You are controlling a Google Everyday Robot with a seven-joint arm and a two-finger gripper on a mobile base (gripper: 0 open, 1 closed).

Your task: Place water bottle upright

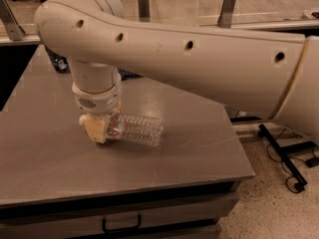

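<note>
Fingers (94, 129) look squeezed on the left end of the bottle (139, 129), and I see one tan pad in front of it. My gripper (102, 133) points straight down, low over the table (50, 178). The bottle lies on its side on the table, its clear ribbed body sticking out to the right of the gripper. The big pale arm (199, 63) crosses above it. A dark can (59, 62) peeks out behind the arm, well apart from the bottle
</note>
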